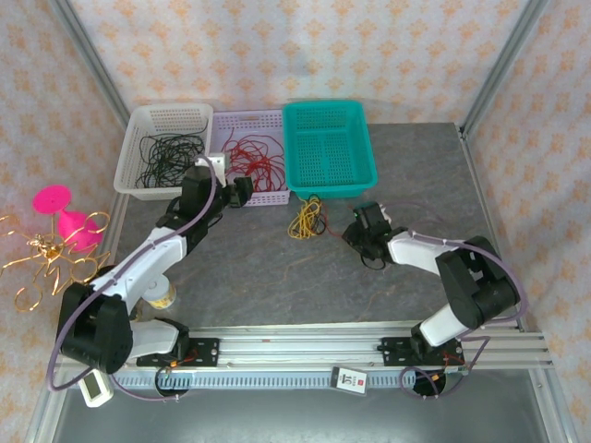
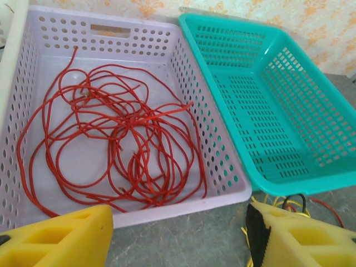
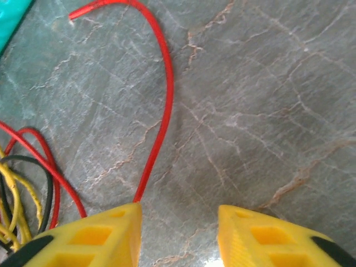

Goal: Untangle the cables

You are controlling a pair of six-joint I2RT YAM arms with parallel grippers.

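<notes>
Lying in loose loops, a long red cable (image 2: 111, 139) is seen inside the lilac basket (image 2: 222, 167). The teal basket (image 2: 311, 111) is set on one side of it. On the other side is a white basket (image 1: 129, 152) with thin black wires (image 1: 166, 157) in it. A small bundle of yellow and red cables (image 1: 306, 221) is seen on the grey table (image 1: 277, 286), just in front of the teal basket.

The left gripper (image 2: 181, 222) is held at the near edge of the lilac basket. Its yellow fingers (image 2: 61, 239) are spread wide, with nothing between them. The right gripper (image 3: 178, 217) is held low over the table, just beside the bundle, and its jaws are apart too. A stray red cable (image 3: 167, 100) is bent across the table up to one finger (image 3: 94, 239). Whether it is touched cannot be told.
</notes>
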